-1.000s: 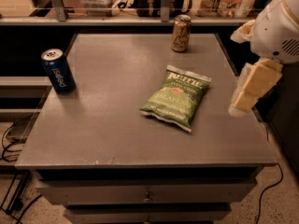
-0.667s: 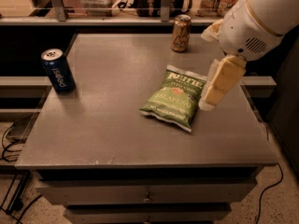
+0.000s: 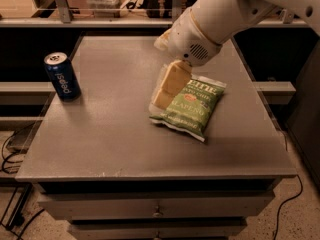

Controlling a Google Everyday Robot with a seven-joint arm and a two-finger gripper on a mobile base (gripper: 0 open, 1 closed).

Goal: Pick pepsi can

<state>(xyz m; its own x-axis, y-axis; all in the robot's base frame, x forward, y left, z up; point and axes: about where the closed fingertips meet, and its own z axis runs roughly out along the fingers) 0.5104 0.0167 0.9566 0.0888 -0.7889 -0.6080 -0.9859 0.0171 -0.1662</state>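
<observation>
Above the table point(image 3: 100, 134), the gripper point(image 3: 167, 86) overlaps the jalapeño chip bag point(image 3: 194, 108), well apart from the pepsi can point(image 3: 62, 76); it is spread open.

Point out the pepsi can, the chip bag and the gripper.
pepsi can point(image 3: 63, 77): camera view, blue side at the lettering.
chip bag point(image 3: 192, 106): camera view, middle of green front.
gripper point(image 3: 161, 99): camera view, its lower end, by the bag's left edge.
</observation>
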